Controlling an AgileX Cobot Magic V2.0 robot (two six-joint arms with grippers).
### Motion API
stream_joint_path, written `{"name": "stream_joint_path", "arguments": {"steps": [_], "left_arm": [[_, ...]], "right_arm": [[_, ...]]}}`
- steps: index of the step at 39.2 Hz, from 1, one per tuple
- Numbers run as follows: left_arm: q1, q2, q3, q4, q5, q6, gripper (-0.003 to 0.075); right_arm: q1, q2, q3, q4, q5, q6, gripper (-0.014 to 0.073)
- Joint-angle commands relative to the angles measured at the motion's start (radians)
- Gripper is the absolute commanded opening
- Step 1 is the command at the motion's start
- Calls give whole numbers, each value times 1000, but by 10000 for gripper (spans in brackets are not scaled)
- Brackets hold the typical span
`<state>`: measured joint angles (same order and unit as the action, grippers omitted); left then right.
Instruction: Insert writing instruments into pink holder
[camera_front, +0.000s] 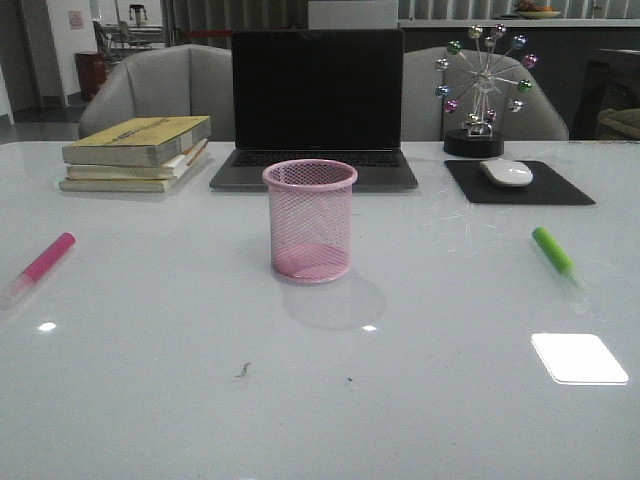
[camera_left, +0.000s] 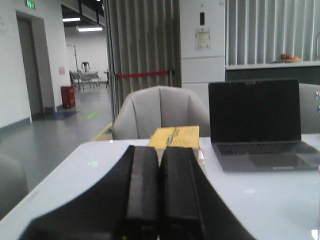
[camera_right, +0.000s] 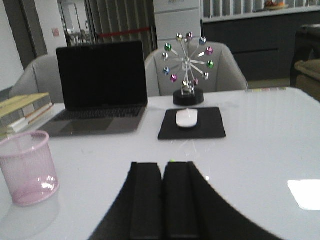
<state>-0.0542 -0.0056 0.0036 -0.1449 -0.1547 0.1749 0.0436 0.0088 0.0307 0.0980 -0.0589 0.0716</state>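
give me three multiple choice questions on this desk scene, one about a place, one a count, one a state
1. Where does the green marker lie?
A. inside the cup
B. on the table, to the right of the pink mesh cup
C. on the mouse pad

2. How many markers lie on the table?
A. one
B. two
C. four

3. How do the jaws of the left gripper stand?
A. shut, holding nothing
B. wide open
C. shut on a marker

Answers:
1 B, it lies on bare table to the right of the cup.
2 B, one green, and one pink marker.
3 A, its fingers meet with nothing between.
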Motion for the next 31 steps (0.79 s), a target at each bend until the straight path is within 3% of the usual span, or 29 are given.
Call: {"name": "stream_joint_path", "arguments": {"steps": [1, 6, 10, 22, 31], "left_arm": [[2, -21, -21, -2, -109, -3, 92], [2, -21, -61, -2, -92, -3, 92], [2, -21, -110, -2, -47, -3, 92], [2, 16, -318, 0, 139, -3, 93], [2, 155, -479, 0, 144, -3, 93]], "right_arm": [[0, 9, 1, 2, -184, -2, 57], [0, 9, -1, 1, -281, -2, 57], [0, 9, -29, 1, -279, -2, 59], [0, 12, -318, -83, 137, -2, 59], [0, 102, -510, -165, 235, -3, 59]]}}
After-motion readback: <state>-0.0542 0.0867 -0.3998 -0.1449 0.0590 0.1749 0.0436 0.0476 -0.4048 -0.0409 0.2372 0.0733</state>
